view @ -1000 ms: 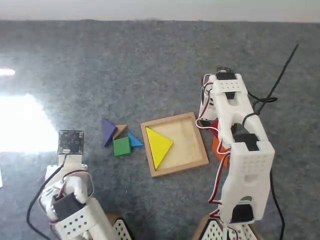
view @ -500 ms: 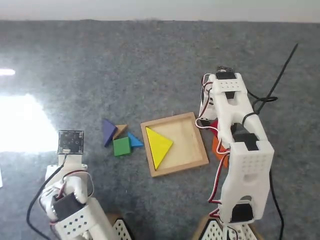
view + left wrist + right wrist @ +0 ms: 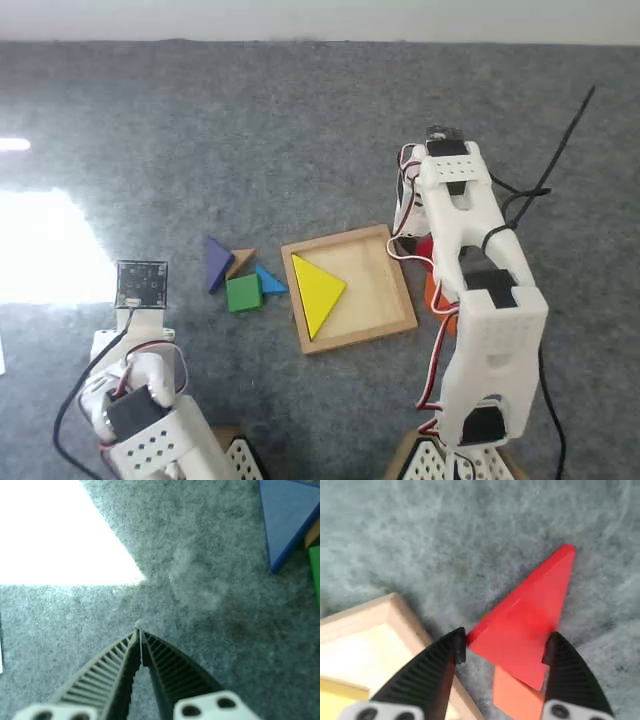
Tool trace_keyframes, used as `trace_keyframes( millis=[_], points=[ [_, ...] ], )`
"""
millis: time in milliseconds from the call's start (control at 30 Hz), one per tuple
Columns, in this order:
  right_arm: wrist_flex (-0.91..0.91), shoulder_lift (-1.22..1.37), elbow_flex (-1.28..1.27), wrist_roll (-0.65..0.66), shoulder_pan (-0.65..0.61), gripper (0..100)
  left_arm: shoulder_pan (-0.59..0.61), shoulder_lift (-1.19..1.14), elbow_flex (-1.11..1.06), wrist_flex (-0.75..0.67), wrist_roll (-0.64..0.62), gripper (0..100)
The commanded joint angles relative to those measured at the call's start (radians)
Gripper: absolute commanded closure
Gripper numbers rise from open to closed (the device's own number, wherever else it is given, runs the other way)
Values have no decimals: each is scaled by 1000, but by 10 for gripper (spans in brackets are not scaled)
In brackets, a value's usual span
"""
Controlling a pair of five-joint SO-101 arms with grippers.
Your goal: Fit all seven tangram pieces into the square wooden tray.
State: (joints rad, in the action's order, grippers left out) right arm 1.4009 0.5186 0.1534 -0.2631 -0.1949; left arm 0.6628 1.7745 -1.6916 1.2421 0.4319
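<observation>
The square wooden tray (image 3: pixel 392 300) lies mid-table with a yellow triangle (image 3: pixel 316 290) inside it. Left of the tray sit a dark blue triangle (image 3: pixel 217 262), a brown piece (image 3: pixel 241 262), a green square (image 3: pixel 243 293) and a small blue triangle (image 3: pixel 270 281). A red triangle (image 3: pixel 526 622) leans on an orange piece (image 3: pixel 514 698) just off the tray's right side (image 3: pixel 395 611). My right gripper (image 3: pixel 505 644) is closed on the red triangle, its fingertips close against the triangle's edges. My left gripper (image 3: pixel 139 633) is shut over bare carpet, and the dark blue triangle (image 3: pixel 290 515) lies farther off.
Grey carpet covers the table. A bright glare patch (image 3: pixel 45 245) lies at the left. The right arm (image 3: pixel 470 260) stands over the red (image 3: pixel 424 248) and orange (image 3: pixel 438 296) pieces. A black cable (image 3: pixel 560 150) runs back from it.
The right arm has shifted slightly towards the far side of the table. The left arm and the loose pieces left of the tray have not moved.
</observation>
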Motion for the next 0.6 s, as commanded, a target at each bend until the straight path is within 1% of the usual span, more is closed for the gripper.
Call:
trace_keyframes(
  millis=[0, 167, 333, 500, 567],
  points=[
    [39, -120, 37, 28, -36, 772, -8, -2, 7, 8, -9, 986],
    [50, -186, 35, 51, -54, 772, -8, -2, 7, 8, -9, 986],
    [68, -143, 32, 55, -15, 760, -8, -2, 7, 8, -9, 986],
    [38, -56, 35, 75, -16, 633, -8, -2, 7, 8, -9, 986],
    [31, -28, 37, 78, -22, 638, -8, -2, 7, 8, -9, 986]
  ],
)
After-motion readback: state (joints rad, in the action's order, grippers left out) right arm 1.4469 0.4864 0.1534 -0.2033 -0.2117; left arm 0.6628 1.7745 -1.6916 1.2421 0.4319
